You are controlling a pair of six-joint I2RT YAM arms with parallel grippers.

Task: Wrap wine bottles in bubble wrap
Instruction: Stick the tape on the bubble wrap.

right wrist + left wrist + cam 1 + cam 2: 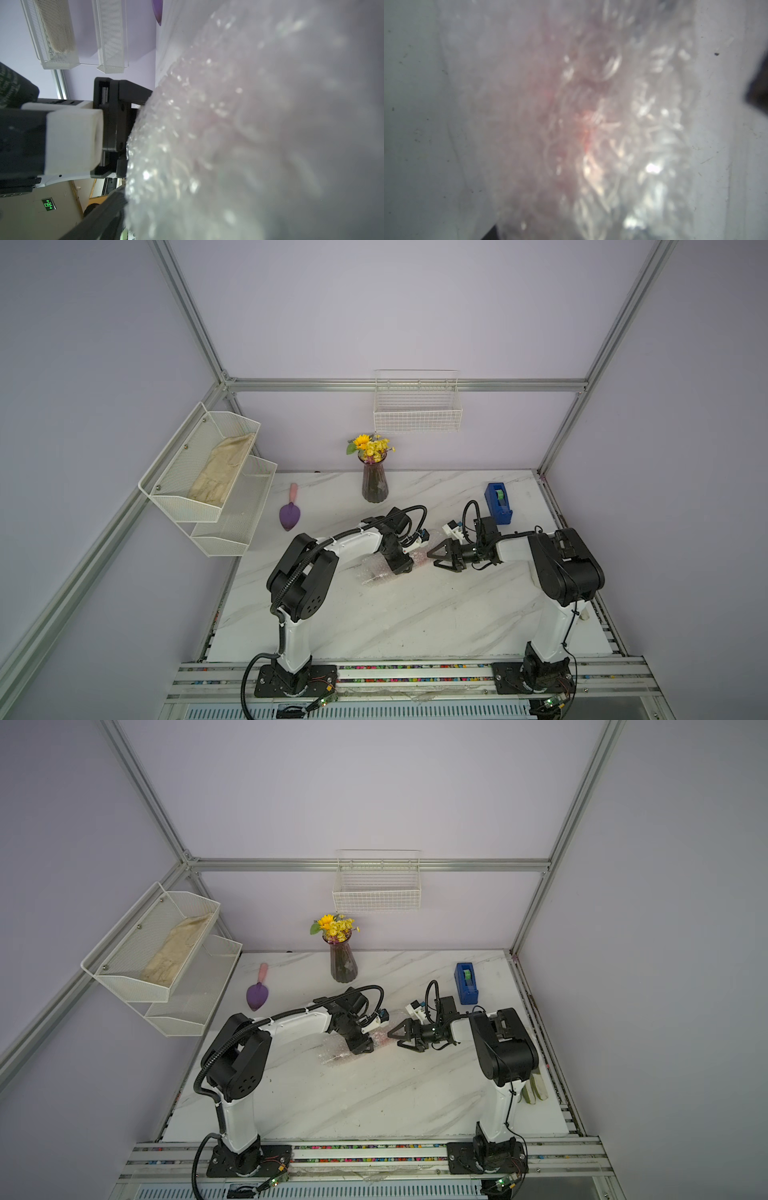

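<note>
Mid-table on the marble table (374,626) lies a small wine bottle (585,126), its pink showing through rolled bubble wrap (371,572). It sits just left of the right gripper (434,558), whose jaws stand spread at the bundle's right end. The left gripper (401,566) bears down on the middle; whether it pinches cannot be told. With that end free, the springy film may unroll. A blue tape dispenser (498,502) sits far right.
</note>
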